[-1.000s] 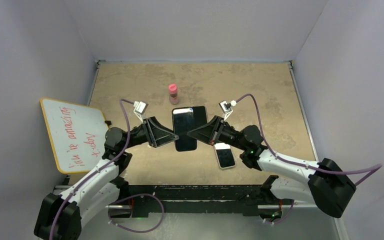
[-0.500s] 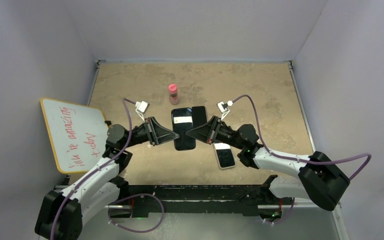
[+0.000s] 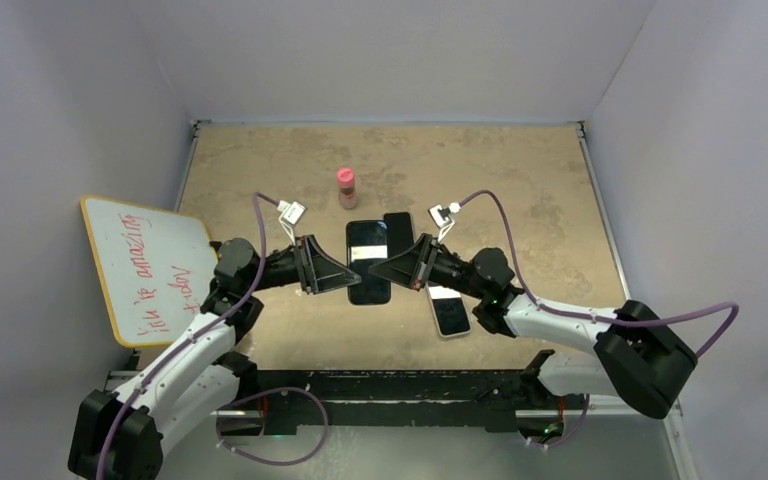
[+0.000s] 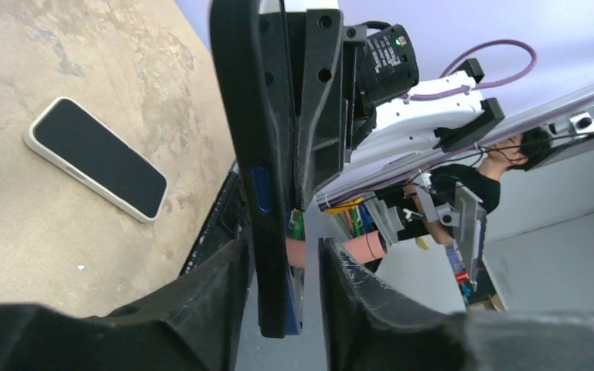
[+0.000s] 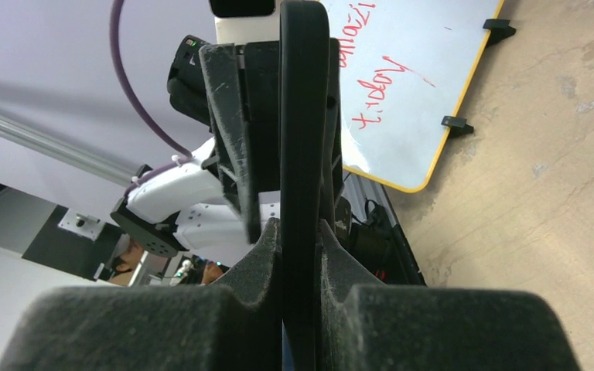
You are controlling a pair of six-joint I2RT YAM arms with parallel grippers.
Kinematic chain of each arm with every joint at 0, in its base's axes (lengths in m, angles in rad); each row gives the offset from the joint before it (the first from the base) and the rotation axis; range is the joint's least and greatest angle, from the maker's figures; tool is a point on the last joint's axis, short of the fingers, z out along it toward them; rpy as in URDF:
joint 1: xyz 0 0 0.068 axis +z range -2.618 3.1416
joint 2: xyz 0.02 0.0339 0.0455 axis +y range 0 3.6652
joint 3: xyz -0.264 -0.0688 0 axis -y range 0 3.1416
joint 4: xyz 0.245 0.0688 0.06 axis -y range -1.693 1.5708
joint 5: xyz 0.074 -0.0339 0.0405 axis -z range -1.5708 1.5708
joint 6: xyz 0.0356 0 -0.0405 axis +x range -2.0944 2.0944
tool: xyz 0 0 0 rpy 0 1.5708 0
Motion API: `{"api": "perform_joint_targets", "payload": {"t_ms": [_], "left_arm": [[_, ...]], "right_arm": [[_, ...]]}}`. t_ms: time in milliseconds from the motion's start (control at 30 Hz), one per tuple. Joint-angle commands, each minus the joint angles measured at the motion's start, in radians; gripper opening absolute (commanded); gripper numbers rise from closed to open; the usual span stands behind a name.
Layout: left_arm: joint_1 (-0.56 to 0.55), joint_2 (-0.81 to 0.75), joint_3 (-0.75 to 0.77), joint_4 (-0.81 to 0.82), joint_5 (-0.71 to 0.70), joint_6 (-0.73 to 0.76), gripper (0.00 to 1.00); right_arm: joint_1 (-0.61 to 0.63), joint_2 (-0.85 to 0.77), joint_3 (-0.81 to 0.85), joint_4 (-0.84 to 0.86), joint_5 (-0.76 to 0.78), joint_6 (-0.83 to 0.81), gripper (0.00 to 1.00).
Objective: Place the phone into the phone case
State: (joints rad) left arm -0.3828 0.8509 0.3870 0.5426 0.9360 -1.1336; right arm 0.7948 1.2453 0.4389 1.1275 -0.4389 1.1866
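Closed tight, the right fingers (image 5: 241,309) pinch the right edge of the phone (image 3: 368,240) through its thickness, one finger above and one below. The left fingers (image 4: 210,297) stand parted around its left edge: the slab lies against the lower finger, and a gap shows between it and the upper one. The phone hangs between the two arms, screen up, over the middle of the desk (image 3: 520,200). Toward the near edge, just right of the right fingers, a second phone (image 3: 450,312) with a pale rim lies flat. The black phone case (image 3: 400,226) peeks out at the held phone's far right corner; whether it is caught in the right pinch cannot be told. Farther back stands a pink bottle (image 3: 346,187). A whiteboard (image 3: 145,265) leans off the left edge. Compared with a second ago, about as much of the case shows beside the phone, and the right arm has leaned in toward the left.
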Motion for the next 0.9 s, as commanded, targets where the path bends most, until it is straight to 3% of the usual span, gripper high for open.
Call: {"api": "perform_joint_targets", "payload": {"t_ms": [0, 67, 133, 300, 467, 533, 733, 867], "left_arm": [[-0.01, -0.042, 0.025, -0.008, 0.012, 0.036, 0.49], [-0.01, -0.051, 0.012, -0.001, 0.002, 0.025, 0.58], [-0.01, -0.048, -0.011, 0.05, 0.002, -0.007, 0.59], [-0.011, -0.011, -0.079, 0.21, 0.01, -0.119, 0.53], [-0.016, 0.02, -0.095, 0.218, 0.014, -0.123, 0.51], [-0.019, 0.033, -0.096, 0.227, 0.014, -0.123, 0.45], [-0.021, 0.067, -0.091, 0.257, 0.017, -0.121, 0.04], [-0.021, 0.07, -0.092, 0.239, 0.01, -0.117, 0.0]], "right_arm": [[0.007, -0.043, 0.044, 0.128, 0.074, 0.036, 0.0], [0.007, -0.046, 0.047, 0.14, 0.095, 0.041, 0.0], [0.007, -0.042, 0.051, 0.147, 0.108, 0.046, 0.0], [0.007, -0.03, 0.03, 0.189, 0.135, 0.071, 0.0], [0.007, -0.025, 0.0, 0.198, 0.173, 0.091, 0.0], [0.007, -0.016, 0.001, 0.198, 0.171, 0.094, 0.0], [0.007, 0.018, 0.0, 0.21, 0.157, 0.106, 0.0], [0.006, 0.045, 0.009, 0.206, 0.136, 0.114, 0.04]]}}
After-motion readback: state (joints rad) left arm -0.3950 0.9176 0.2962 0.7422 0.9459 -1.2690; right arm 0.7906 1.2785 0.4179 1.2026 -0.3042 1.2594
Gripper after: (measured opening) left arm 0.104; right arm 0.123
